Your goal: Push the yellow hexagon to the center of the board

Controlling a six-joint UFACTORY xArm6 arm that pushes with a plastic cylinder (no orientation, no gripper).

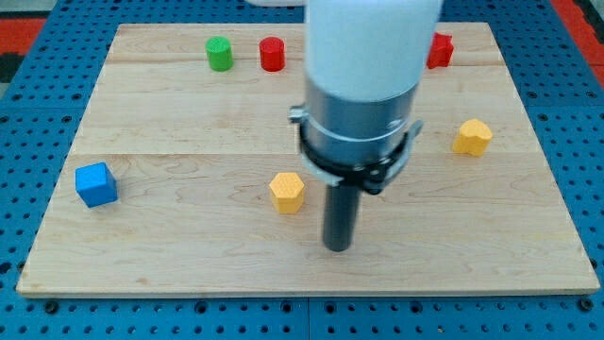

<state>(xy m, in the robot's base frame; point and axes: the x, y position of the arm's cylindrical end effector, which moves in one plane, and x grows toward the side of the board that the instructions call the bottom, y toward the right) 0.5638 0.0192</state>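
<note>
Your tip (338, 247) sits just to the view's right of a yellow hexagon (287, 192), a little below it, with a narrow strip of bare wood between them.

You have no gripper on this arm, so nothing spreads or pinches; the rod simply ends in the tip, which rests low on the wooden board (189, 246), below the board's middle. The yellow hexagon beside it lies slightly left of and below the centre. A second yellow block (472, 137) (its shape looks like a heart) sits well apart toward the view's right. Along the view's top you see a green cylinder (219, 53) and a red cylinder (272, 54) near each other, plus another red block (440, 50) partly hidden behind the arm's white housing (373, 47). A blue cube (96, 184) stands near the left edge.
</note>
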